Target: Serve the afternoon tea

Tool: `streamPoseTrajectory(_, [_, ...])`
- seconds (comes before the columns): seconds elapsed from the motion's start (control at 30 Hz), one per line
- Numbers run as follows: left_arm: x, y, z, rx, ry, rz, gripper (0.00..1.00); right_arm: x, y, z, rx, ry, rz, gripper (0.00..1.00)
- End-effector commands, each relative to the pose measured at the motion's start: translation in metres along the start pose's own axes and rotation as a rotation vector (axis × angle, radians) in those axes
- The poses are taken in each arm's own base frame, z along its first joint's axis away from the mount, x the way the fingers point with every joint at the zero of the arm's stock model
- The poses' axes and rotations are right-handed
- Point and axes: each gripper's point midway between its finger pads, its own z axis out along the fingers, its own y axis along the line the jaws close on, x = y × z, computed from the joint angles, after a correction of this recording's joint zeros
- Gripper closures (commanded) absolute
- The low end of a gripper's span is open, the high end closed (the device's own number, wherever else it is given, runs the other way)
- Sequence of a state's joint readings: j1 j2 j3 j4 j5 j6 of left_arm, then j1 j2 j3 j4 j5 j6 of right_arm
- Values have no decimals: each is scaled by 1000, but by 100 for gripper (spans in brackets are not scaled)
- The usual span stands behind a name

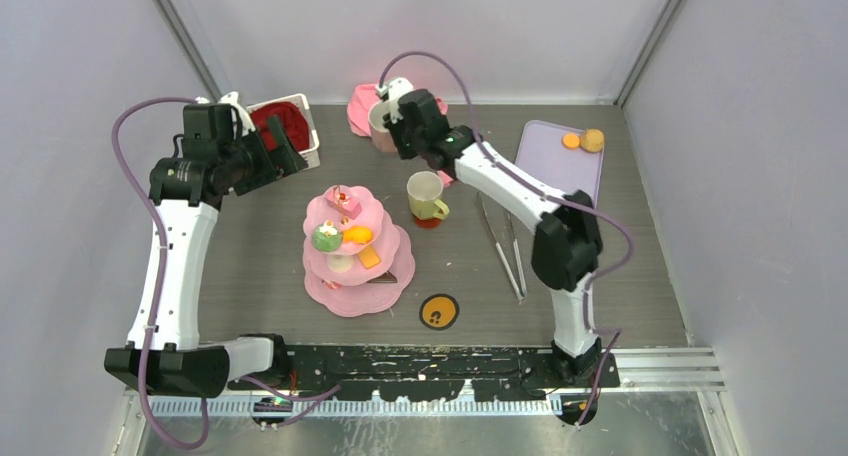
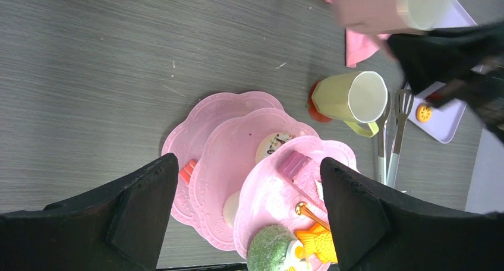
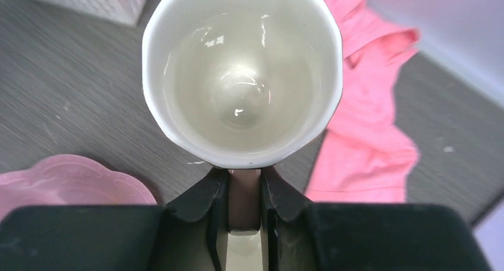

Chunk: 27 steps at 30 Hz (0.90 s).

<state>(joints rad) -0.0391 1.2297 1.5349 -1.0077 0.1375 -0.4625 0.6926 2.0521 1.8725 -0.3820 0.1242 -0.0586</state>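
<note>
Right jaws pinched shut on the handle of the pale pink mug (image 3: 243, 75), mug upright with its mouth facing the wrist camera, at the far centre of the desk (image 1: 250, 256) over the pink cloth (image 3: 368, 134). Left jaws wide apart, holding nothing, hanging at far left by the white basket (image 1: 310, 141). Pink cake stand (image 1: 350, 294) mid-desk with toy pastries (image 1: 327, 238) on its tiers. Yellow-green mug (image 1: 426, 196) just right of the stand, upright on a red coaster (image 1: 430, 222).

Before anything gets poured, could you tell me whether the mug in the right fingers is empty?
Empty: the right wrist view looks straight into the pale pink mug, and its glossy white bottom is bare.
</note>
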Motion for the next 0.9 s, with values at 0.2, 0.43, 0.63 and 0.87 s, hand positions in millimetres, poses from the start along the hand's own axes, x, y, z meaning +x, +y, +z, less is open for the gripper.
streamPoseTrajectory(0.2, [-14,-10,-12,45,-71,11,11,-117,-36,-186,63,-531,73,99])
streamPoseTrajectory(0.43, [-18,-15,-2,72,-67,-5,11,-42,-2,-235,-152,-409,1,99])
streamPoseTrajectory(0.63, [-19,-17,3,81,-65,-10,12,38,22,-262,-290,-257,59,99])
streamPoseTrajectory(0.87, [-18,-19,8,98,-55,-23,12,114,49,-276,-389,-137,151,99])
